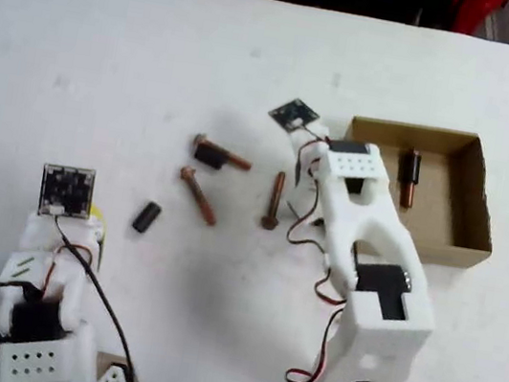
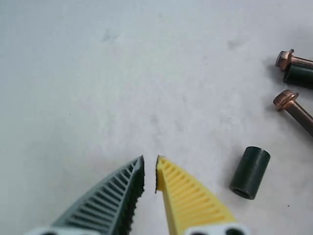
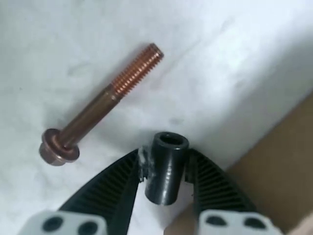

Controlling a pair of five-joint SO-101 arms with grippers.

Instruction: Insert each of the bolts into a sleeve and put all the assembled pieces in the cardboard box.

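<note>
My right gripper [image 3: 165, 157] is shut on a black sleeve [image 3: 166, 171], held upright just above the table beside the cardboard box [image 3: 279, 166]. A copper bolt [image 3: 98, 111] lies loose right in front of it. My left gripper [image 2: 149, 169] is shut on nothing, low over bare table. Beside it lies a loose black sleeve [image 2: 250, 172]; further off lie a loose bolt [image 2: 292, 105] and a bolt with a sleeve beside it [image 2: 296, 68]. From above, the box [image 1: 471, 201] holds one assembled bolt and sleeve [image 1: 410, 178].
A small dark circuit board [image 1: 294, 115] is mounted on the right arm [image 1: 363, 237]. The left arm [image 1: 55, 256] stands at the near left. The white table stretches bare at the far side and the left.
</note>
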